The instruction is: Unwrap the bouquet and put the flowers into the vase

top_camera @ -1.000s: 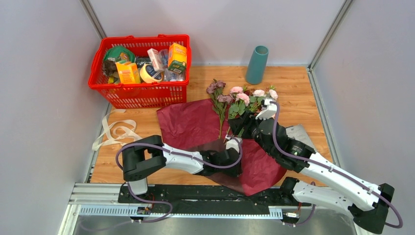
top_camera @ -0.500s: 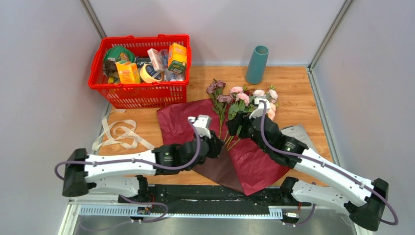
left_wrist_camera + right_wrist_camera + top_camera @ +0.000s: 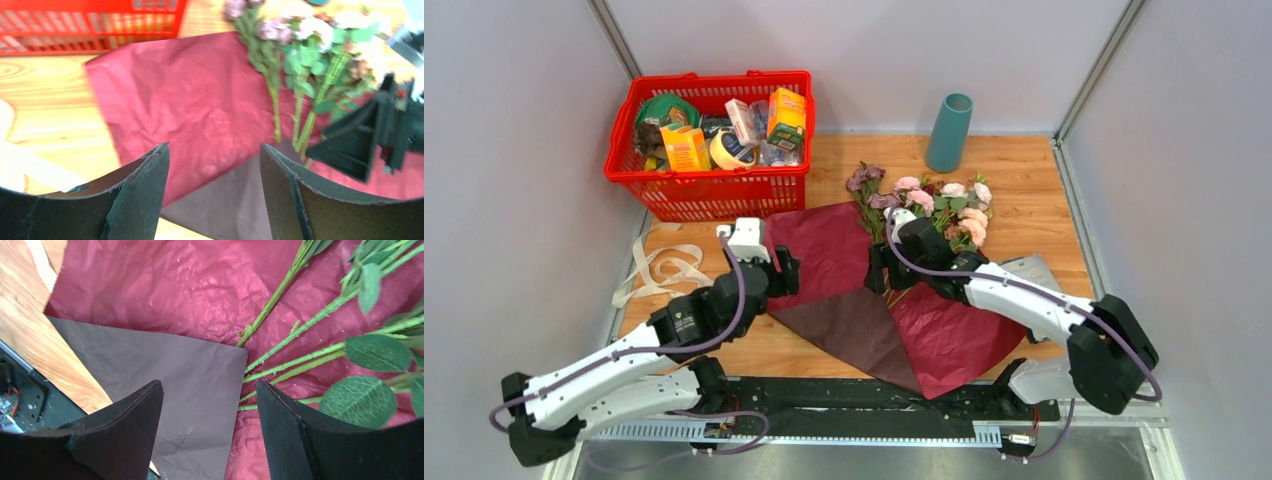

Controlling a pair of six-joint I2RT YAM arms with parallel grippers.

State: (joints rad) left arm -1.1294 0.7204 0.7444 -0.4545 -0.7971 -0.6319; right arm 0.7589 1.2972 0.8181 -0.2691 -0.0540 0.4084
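The bouquet lies unwrapped. Its burgundy paper (image 3: pixel 824 250) is spread flat, with a darker sheet (image 3: pixel 165 370) on top. The flowers (image 3: pixel 929 205), pink, cream and mauve, rest on the paper with their green stems (image 3: pixel 292 360) pointing toward me. The teal vase (image 3: pixel 949 132) stands upright at the back, apart from everything. My left gripper (image 3: pixel 788 270) hovers open over the paper's left part (image 3: pixel 200 100), holding nothing. My right gripper (image 3: pixel 879 272) is open just above the stem ends, with the dark sheet's edge between its fingers (image 3: pixel 295 440) and nothing gripped.
A red basket (image 3: pixel 709 190) full of groceries stands at the back left. The cream ribbon (image 3: pixel 664 265) lies loose on the wood left of the paper. A grey sheet (image 3: pixel 1034 270) pokes out at the right. Grey walls close in both sides.
My left gripper has let go, opened wide and swung left, away from the stem ends. My right gripper has slid left and nearer, down to the stem ends, opening slightly.
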